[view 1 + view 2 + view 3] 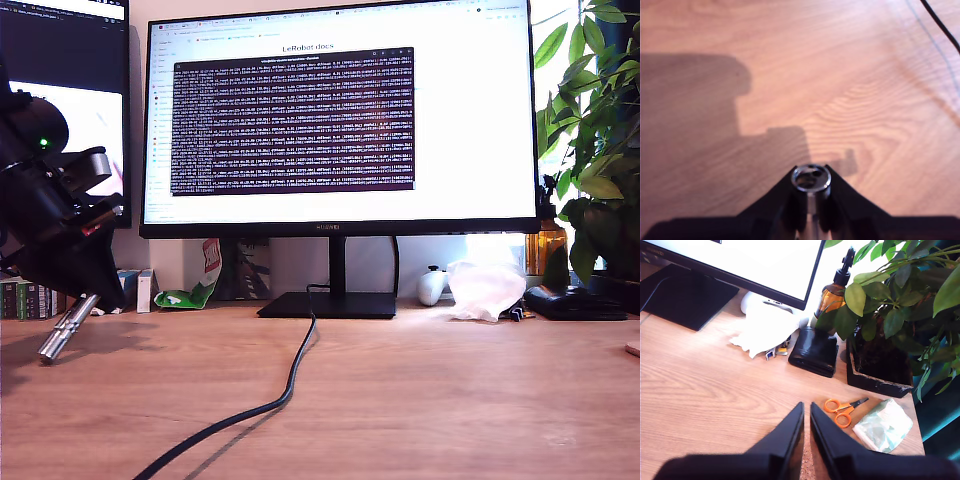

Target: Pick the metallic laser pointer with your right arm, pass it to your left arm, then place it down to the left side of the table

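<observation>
My first gripper (811,192) has the pointer (811,179) pinched between its two black jaws, and the first wrist view looks straight down the barrel: the round shiny end faces the camera, ringed in silver. Below it there is only bare table (850,75) with wavy grain, crossed by the arm's broad shadow, and a black cable (941,25) cuts one corner. Over in the exterior view, that arm sits at the exterior view's left, green light glowing, gripper (88,300) angled downward. The pointer (66,328) sticks out of the jaws on a slant, its lower tip just above the wood (420,400), apparently not touching. The cable (285,385) snakes from the monitor (340,120) stand toward the front edge, well apart from the pointer.

My second gripper (806,427) holds nothing; its pointed fingers stand narrow, nearly together, a thin gap of table (705,390) showing between them. It hovers over the far end of the desk, beside orange scissors (840,410) and a pale tissue pack (885,425). Beyond them lie a black wallet (815,351), a crumpled white tissue (765,332), an amber bottle (832,295) and a leafy plant (890,310) in a dark pot. That arm itself does not show in the exterior view.
</observation>
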`<state>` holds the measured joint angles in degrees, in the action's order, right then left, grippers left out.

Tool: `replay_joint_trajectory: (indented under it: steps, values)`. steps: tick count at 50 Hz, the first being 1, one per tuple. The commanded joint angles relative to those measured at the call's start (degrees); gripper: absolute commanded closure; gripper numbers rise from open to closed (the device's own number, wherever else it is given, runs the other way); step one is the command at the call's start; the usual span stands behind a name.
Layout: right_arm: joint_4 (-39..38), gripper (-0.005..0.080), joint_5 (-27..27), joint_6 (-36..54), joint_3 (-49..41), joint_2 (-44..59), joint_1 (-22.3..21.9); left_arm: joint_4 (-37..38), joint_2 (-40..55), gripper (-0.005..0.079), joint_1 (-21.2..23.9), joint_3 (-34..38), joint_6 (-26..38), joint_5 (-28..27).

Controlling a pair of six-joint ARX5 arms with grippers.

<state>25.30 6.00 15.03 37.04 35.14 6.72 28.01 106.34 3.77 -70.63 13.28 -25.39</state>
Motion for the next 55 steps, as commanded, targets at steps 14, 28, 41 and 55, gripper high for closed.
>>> replay_joint_trajectory:
  steps: [14,28,41,55]
  values:
    - [-1.09,0.0763,-0.09,0.02,-0.37,0.07,-0.15,-1.09,2.10,0.0550,0.44,0.00,0.70,1.88]
    - [-1.79,0.0763,-0.07,-0.04,-0.35,0.33,-0.15,-0.94,1.81,0.0560,0.24,-0.26,0.63,1.88]
    - [-1.88,0.0763,-0.09,-0.28,-0.35,0.31,-0.02,1.62,-2.43,0.0761,0.24,-0.98,0.20,2.23]
    - [-1.68,0.0763,3.10,-9.25,-0.37,0.68,-0.98,8.92,-4.48,0.0761,-1.29,-0.94,-0.11,1.95]
